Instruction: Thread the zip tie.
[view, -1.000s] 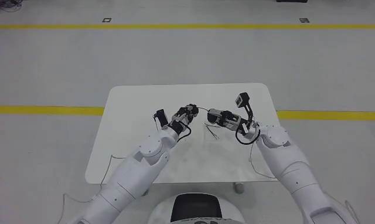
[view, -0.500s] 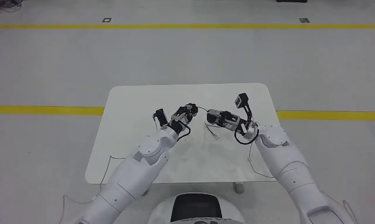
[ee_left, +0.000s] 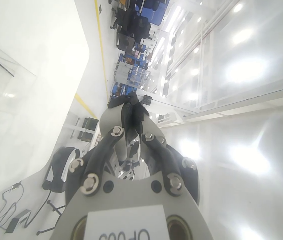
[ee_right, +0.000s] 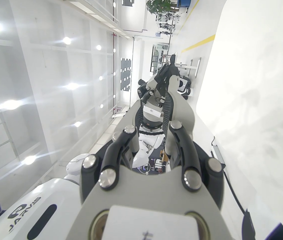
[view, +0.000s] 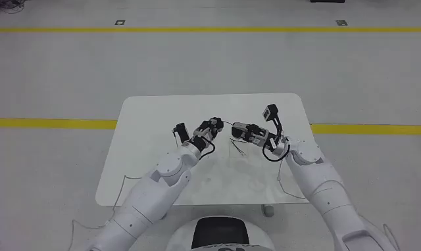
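Top view: at frame centre, above the table (view: 145,119), left gripper (view: 216,123) and right gripper (view: 235,127) nearly meet. A thin black zip tie (view: 225,121) arcs between them, too fine to trace. Left wrist view: fingers (ee_left: 111,118) pinched on the zip tie (ee_left: 129,102). Right wrist view: fingers part open, the zip tie's shape unclear. Positions barely differ from a second ago.

Small drift of the right arm (view: 319,182) toward the middle over the last second: elbow (view: 300,150) pulled in a little, wrist camera (view: 270,111) carried along with it. Right tool (view: 236,127) nudged a touch closer to the left tool (view: 215,123), gap between the two slightly narrower above the surface (view: 145,159). Black zip tie (view: 227,122) spanning that gap bowed over a marginally shorter stretch, though too thin to judge closely. Movement slight throughout, more at the elbow than at the tip.
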